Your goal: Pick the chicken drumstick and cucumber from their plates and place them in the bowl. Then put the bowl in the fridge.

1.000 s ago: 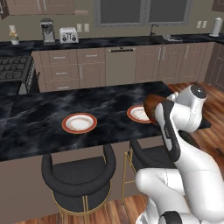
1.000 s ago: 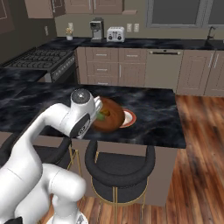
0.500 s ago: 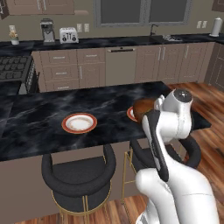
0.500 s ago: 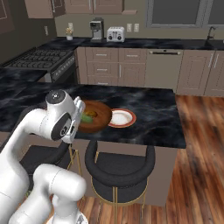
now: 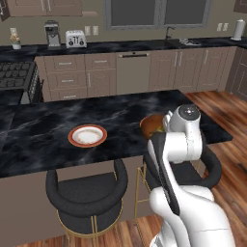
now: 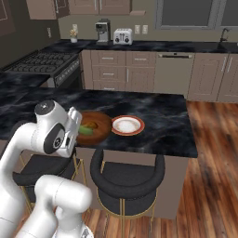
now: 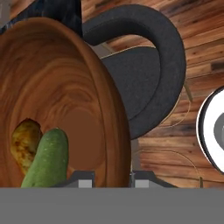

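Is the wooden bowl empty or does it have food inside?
Not empty. The bowl holds the cucumber and the chicken drumstick, side by side.

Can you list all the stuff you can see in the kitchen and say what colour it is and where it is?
bowl: one, brown wood, held up at the island's near edge
cucumber: one, green, inside the bowl
chicken drumstick: one, golden brown, in the bowl beside the cucumber
plates: two, white with orange-red rims, on the island
stools: two, black, below the island
toaster: one, white, back counter
coffee maker: one, grey, beside the toaster
gripper: one, dark tips, shut on the bowl's rim
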You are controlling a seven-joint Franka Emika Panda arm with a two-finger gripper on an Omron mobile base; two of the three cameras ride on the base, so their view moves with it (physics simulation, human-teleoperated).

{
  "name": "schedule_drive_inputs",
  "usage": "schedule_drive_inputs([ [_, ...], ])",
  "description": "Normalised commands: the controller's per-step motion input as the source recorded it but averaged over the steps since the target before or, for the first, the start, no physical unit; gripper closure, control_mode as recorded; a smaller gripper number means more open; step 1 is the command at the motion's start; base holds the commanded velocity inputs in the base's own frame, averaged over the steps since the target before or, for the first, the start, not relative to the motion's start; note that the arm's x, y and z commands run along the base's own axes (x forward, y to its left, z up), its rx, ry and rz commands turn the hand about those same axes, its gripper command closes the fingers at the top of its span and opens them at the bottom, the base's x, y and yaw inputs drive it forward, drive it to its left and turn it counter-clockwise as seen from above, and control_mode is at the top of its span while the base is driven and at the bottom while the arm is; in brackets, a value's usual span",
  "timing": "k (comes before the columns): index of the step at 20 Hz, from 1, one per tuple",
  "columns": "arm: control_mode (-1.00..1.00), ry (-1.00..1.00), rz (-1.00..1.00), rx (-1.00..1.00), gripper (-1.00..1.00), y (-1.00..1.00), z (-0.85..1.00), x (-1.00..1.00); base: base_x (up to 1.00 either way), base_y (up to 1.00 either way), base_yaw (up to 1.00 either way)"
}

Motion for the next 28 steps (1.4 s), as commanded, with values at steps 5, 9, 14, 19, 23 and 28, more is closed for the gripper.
schedule_drive_inputs([
  [5,-1.0,0.04,0.03,0.07,1.0,0.0,-0.02,-0.02,0.0,0.0,0.0],
  [9,-1.0,0.0,0.0,0.0,1.0,0.0,0.0,0.0,0.0,0.0,0.0],
  [14,-1.0,0.0,0.0,0.0,1.0,0.0,0.0,0.0,0.0,0.0,0.0],
  [19,1.0,0.0,0.0,0.0,1.0,0.0,0.0,0.0,0.0,0.0,0.0],
  [23,1.0,0.0,0.0,0.0,1.0,0.0,0.0,0.0,-0.07,0.0,0.01],
  [28,1.0,0.0,0.0,0.0,1.0,0.0,0.0,0.0,-0.63,0.0,0.0],
])
